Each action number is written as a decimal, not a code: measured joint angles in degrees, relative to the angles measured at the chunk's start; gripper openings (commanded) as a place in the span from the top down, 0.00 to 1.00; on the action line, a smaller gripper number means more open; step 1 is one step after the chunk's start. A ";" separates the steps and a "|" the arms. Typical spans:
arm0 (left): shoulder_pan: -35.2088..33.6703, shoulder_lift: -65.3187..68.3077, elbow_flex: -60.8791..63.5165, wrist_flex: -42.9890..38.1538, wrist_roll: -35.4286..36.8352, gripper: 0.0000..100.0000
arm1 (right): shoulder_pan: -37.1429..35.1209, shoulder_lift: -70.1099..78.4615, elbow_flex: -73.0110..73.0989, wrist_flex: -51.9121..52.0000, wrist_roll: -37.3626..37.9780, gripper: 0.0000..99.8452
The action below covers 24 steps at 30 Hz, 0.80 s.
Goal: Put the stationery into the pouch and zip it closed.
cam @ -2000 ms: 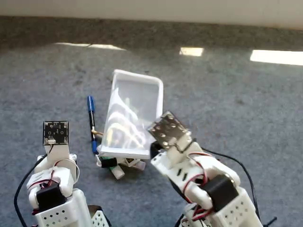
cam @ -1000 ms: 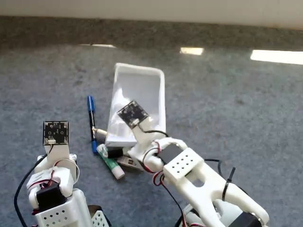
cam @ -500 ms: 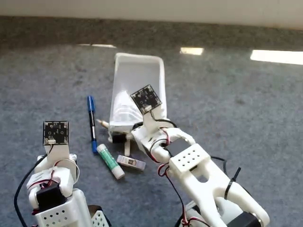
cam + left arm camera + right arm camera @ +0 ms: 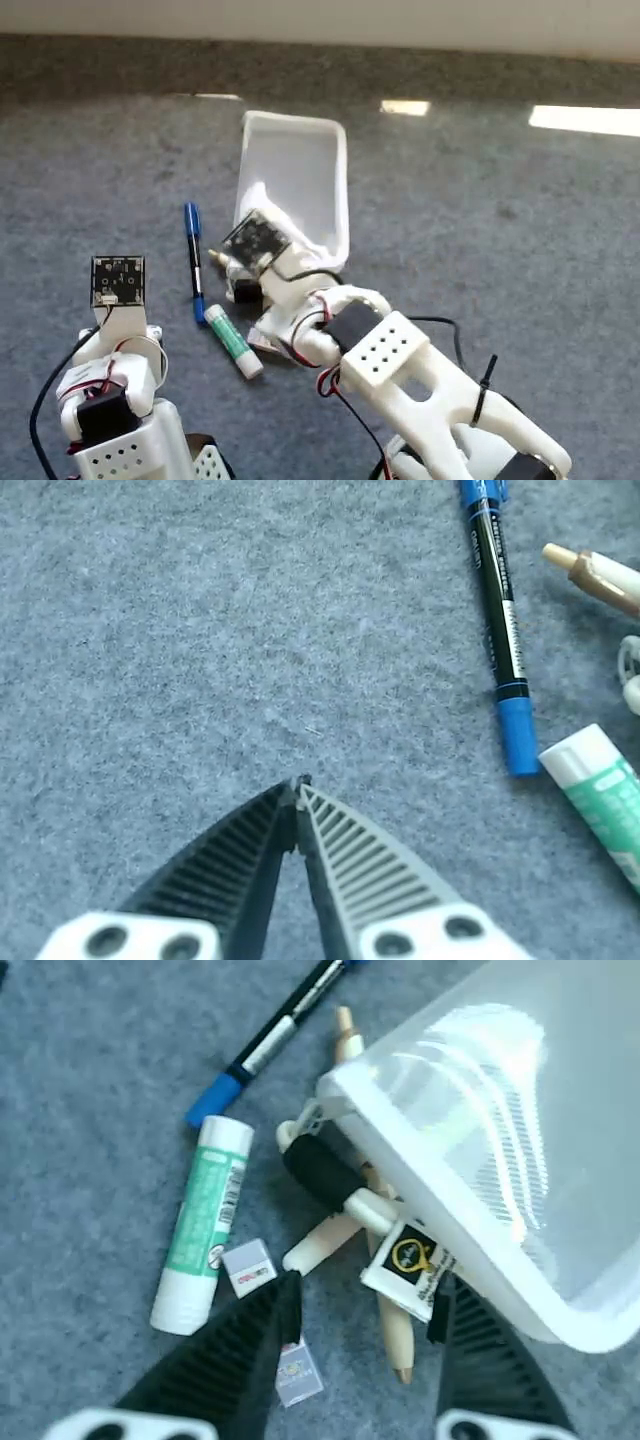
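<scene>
Right claw (image 4: 365,1305): spread apart, clamped on nothing, poised low over the heap of stationery at the mouth of the pouch (image 4: 480,1130). Swung within the last half second from above the pouch opening toward the left arm's side. Two seconds back: tucked near its base, pouch propped up on edge over the items. Since then, pouch laid flatter and pushed away from the arms, lip now lying across the cream pencils (image 4: 335,1235) and a black-capped piece (image 4: 320,1175); under the lip or partly inside, cannot tell. Uncovered by that shift: glue stick (image 4: 200,1225), free on the carpet (image 4: 150,630) just beside the heap, plus small labelled tabs (image 4: 250,1265) next to one of the claw's fingers (image 4: 230,1360). Blue pen (image 4: 192,260) unmoved throughout, alongside the pouch, near but apart. Left claw (image 4: 298,788): pressed together, empty, hovering over bare carpet short of the pen; no motion across the frames. Reading for the task: most stationery plainly outside, pouch contents hard to judge through the cloudy wall, zip untouched, so loading barely begun. Probably lining up a first pick, pencil or tab. Risk: nudging the pouch lip and dragging the heap along.
</scene>
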 measured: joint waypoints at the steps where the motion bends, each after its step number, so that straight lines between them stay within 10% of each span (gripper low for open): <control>1: 0.00 0.00 0.00 0.00 0.00 1.00 | -0.70 0.70 0.00 0.00 1.05 0.79; 16: 0.00 0.00 0.00 0.00 0.00 1.00 | -3.78 26.81 -14.77 -4.48 7.21 0.80; 24: 0.00 0.00 0.00 0.00 0.00 1.00 | 0.53 32.35 -19.25 -5.10 7.21 0.99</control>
